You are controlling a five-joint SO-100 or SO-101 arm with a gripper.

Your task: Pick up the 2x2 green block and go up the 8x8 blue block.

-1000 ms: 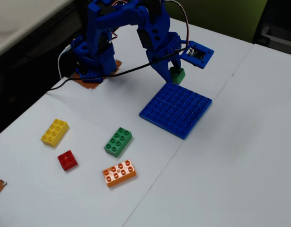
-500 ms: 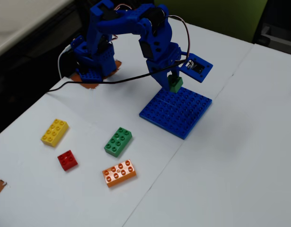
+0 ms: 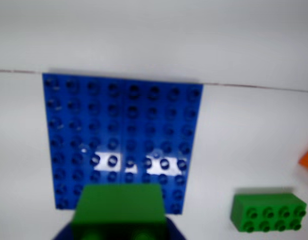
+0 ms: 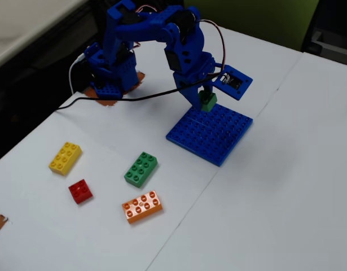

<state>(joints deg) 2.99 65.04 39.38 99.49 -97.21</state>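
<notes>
Gripper (image 4: 205,101) closed on the small green block (image 4: 207,101), held above the blue plate's (image 4: 212,135) 11 o'clock edge, longer green brick (image 4: 141,169) on the table at 8 o'clock of the plate

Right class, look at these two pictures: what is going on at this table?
A blue robot arm's gripper holds a small square green plastic brick just above the edge of a large flat blue studded plate. A longer green brick, plus yellow, red and orange bricks, lie untouched on the white table.
</notes>
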